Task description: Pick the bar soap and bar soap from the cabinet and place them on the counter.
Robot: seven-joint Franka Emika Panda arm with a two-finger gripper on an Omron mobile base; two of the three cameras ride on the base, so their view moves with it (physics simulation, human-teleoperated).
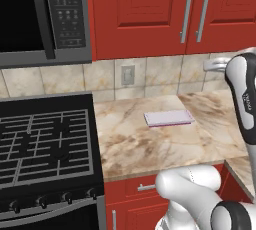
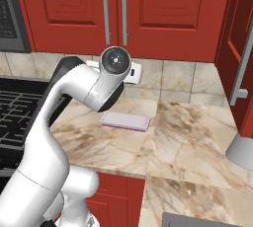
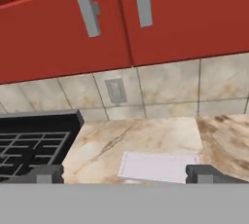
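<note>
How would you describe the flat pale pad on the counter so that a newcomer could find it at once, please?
Start at the black gas stove; the beige marbled counter lies beside it, under the closed red cabinet doors. On that slab lies the lavender pad, thin, rectangular and plain against the brown veining.

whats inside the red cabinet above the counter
Nothing inside can be seen: both doors of the cabinet are shut, handles side by side. Below, the counter carries a lavender pad.
</note>
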